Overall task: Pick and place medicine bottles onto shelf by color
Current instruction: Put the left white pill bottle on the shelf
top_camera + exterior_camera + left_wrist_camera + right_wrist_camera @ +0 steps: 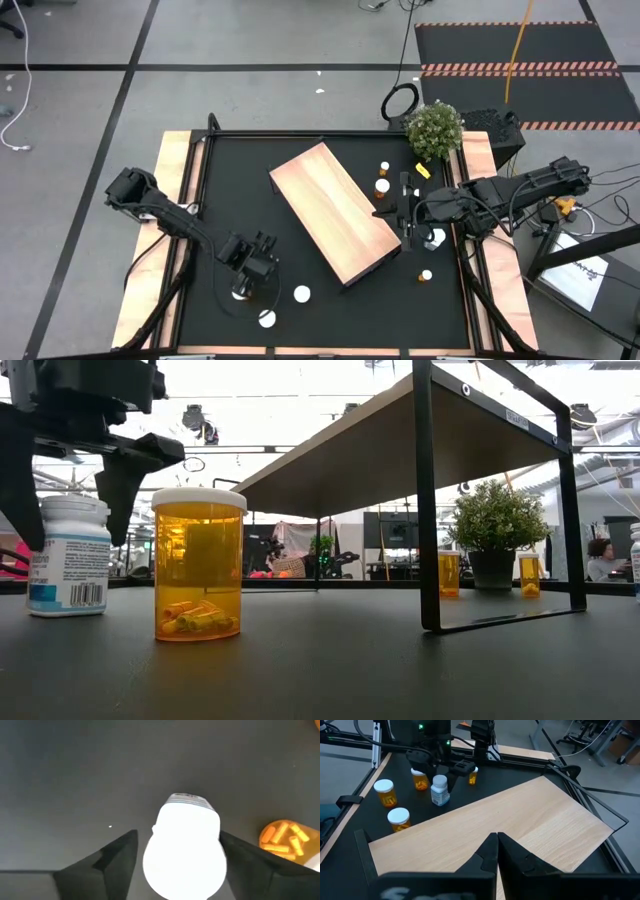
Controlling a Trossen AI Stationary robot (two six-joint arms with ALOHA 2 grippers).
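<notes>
**Left gripper straddles a white bottle, not yet clamped**

The left gripper (182,865) hangs directly over the white bottle (184,845), its fingers (107,862) spread to either side of the cap with a visible gap on each flank, so nothing is held yet. In the low view the bottle (68,555) stands upright on the black tabletop (330,660) with the gripper (75,485) reaching down past its cap. This is likely a light, rigid plastic container with a smooth, somewhat slippery wall and a paper label; the surest hold looks to be around the body just below the cap, where the sides are straight, squeezing gently so it does not pop out or tip.

Just beside the gripper stands an orange bottle (198,565), upright, with capsules lying in its bottom; it looks light and easy to knock over.

Farther off, well beyond the gripper, the shelf (335,210) sits angled across the table, its light-wood top bare. On its far side the right gripper (496,852) waits with fingers pressed together, empty, near more orange bottles (382,186).
</notes>
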